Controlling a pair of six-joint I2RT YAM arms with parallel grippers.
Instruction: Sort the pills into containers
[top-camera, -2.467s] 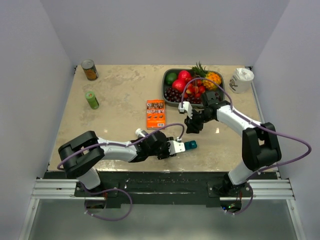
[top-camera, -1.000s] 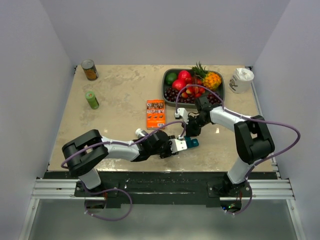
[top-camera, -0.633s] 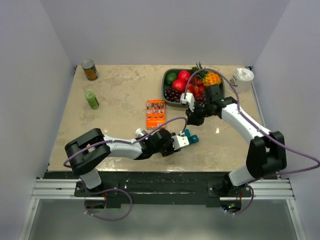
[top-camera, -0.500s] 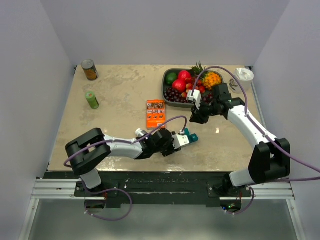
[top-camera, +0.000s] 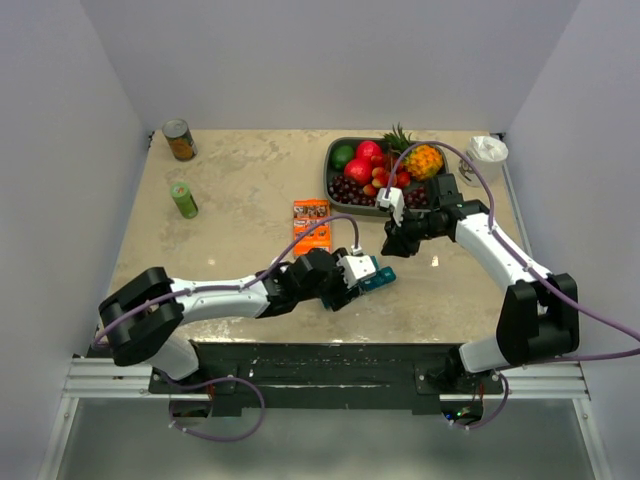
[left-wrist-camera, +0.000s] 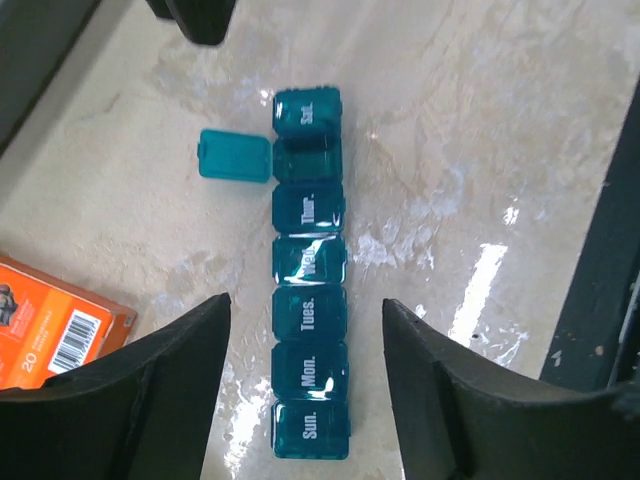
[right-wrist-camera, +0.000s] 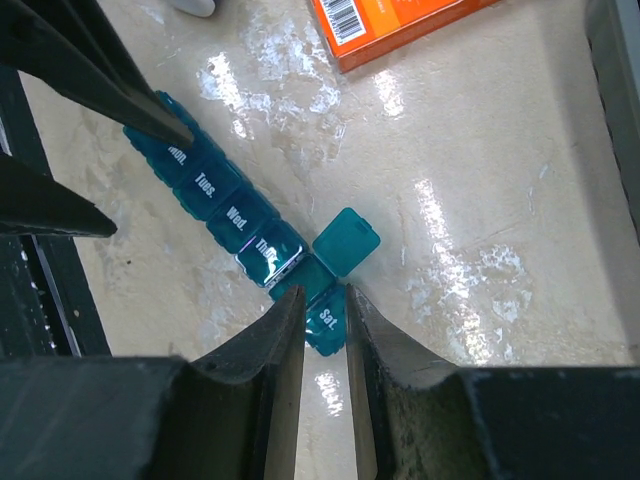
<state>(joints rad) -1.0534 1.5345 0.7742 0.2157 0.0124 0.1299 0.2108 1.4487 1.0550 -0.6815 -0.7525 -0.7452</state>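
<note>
Left arm (top-camera: 215, 293) advanced, jaws wide over organiser (left-wrist-camera: 310, 300), right jaws barely parted, both empty

Top cam: left tool (top-camera: 362, 273) hides most of organiser strip (top-camera: 381, 279); orange box (left-wrist-camera: 50, 335) cut off, L-wrist cam edge.

- There is one teal pill strip (left-wrist-camera: 310, 275).
- The strip has seven little compartments (left-wrist-camera: 310, 430) in one row.
- Six lids are shut and one lid (left-wrist-camera: 234, 155) is flipped open.
- There is one flat orange box (top-camera: 311, 225).
- There are two cans, one brown can (top-camera: 179, 139) and one green can (top-camera: 183, 199).
- There is one fruit tray (top-camera: 328, 175) with one pineapple (top-camera: 425, 157) in it.
- There is one white cup (top-camera: 484, 160).
- There are two robot arms, a left arm (top-camera: 220, 295) and a right arm (top-camera: 490, 240).
</note>
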